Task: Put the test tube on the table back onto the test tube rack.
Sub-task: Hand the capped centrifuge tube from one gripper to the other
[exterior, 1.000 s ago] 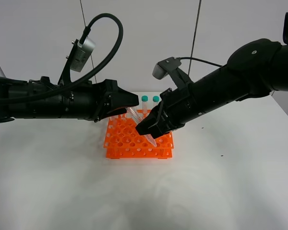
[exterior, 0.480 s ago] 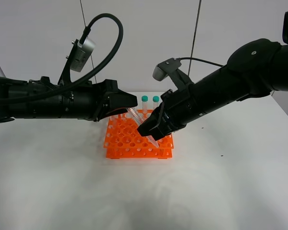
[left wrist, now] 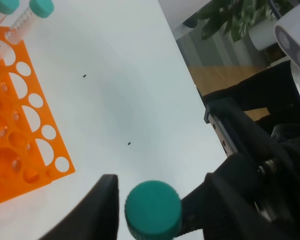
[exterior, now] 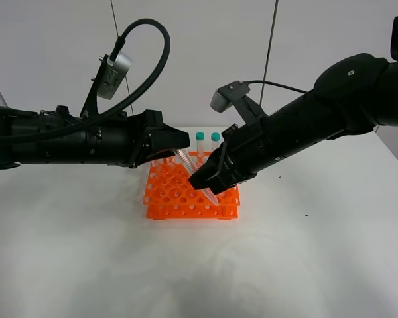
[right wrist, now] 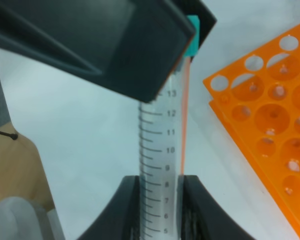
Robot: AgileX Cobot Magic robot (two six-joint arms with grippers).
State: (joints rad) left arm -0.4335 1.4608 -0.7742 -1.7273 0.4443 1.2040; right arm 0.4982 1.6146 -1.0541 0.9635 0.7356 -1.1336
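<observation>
The test tube (exterior: 184, 161), clear with a teal-green cap (left wrist: 152, 209), hangs tilted above the orange test tube rack (exterior: 179, 195). My right gripper (exterior: 204, 180) is shut on its lower body; the right wrist view shows its fingers (right wrist: 131, 197) pinching the graduated tube (right wrist: 160, 150). My left gripper (exterior: 180, 142) sits at the cap end. In the left wrist view (left wrist: 157, 200) its jaws stand apart on either side of the cap, with gaps. The tube's pointed tip shows just below the right gripper, over the rack.
Two capped tubes (exterior: 199, 142) (exterior: 215, 140) stand in the rack's back row and also show in the left wrist view (left wrist: 40, 10). The white table (exterior: 285, 252) spreads around the rack. Both black arms cross above the rack.
Almost nothing has moved. The right gripper with the tube has stayed in place, and the left arm holds still.
</observation>
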